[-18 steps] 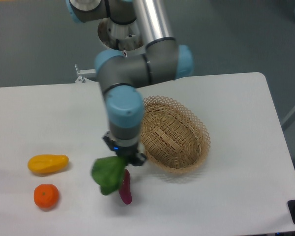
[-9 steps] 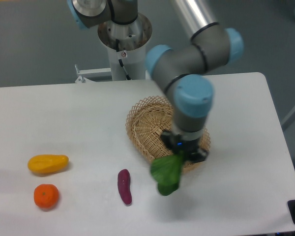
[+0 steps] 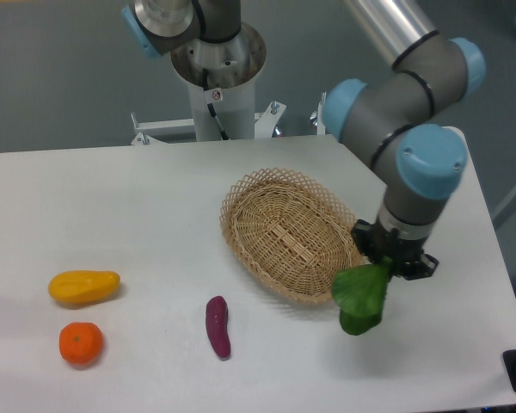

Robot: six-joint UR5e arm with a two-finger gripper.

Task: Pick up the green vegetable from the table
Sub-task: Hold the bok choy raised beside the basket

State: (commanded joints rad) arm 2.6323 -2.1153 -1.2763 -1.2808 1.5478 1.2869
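Camera view — claw gripping green vegetable above table, just right of basket w/ nothing inside.

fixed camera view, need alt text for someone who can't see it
A robot arm's gripper holds a green vegetable hanging to the right of an empty wicker basket on a white table. A purple vegetable lies in front of the basket, with a yellow fruit and an orange at far left.
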